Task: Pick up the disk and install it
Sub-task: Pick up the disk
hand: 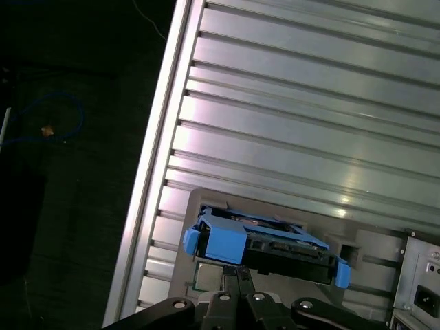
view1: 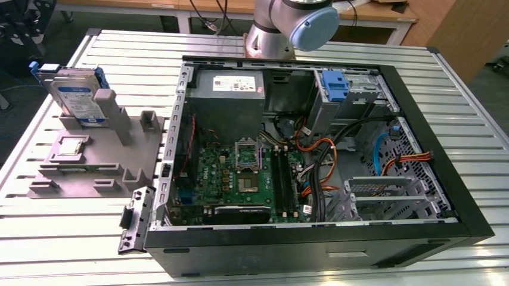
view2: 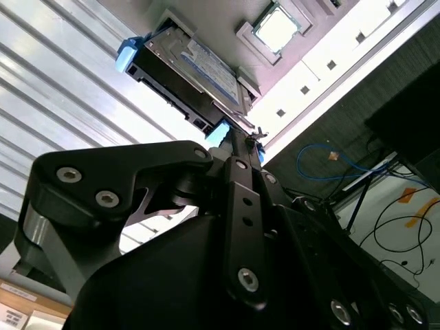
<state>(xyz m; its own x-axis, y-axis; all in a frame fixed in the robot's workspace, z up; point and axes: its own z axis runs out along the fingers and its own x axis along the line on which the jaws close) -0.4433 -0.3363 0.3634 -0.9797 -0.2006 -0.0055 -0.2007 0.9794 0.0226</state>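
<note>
Exterior view first, from its left: the disk (view1: 78,98) stands on edge in a slot of the grey holder (view1: 87,161) on the ribbed table (view1: 64,238), label facing out and blue rails around it, not yet lifted. In the first wrist view my gripper (hand: 234,273) hangs over the disk (hand: 275,244) with its fingers drawn narrow, close together and holding nothing. The second wrist view shows those tips (view2: 237,134) lined up near the disk's (view2: 189,72) blue end. As I judge it, fingers this narrow cannot straddle the drive, so coming down now would strike its top edge and could tip it in the slot. A grip on the plastic rail alone might flex and let it slip. Further right lies the open computer case (view1: 445,196), where loose orange cables (view1: 330,161) could snag the disk near the drive cage (view1: 382,193).
</note>
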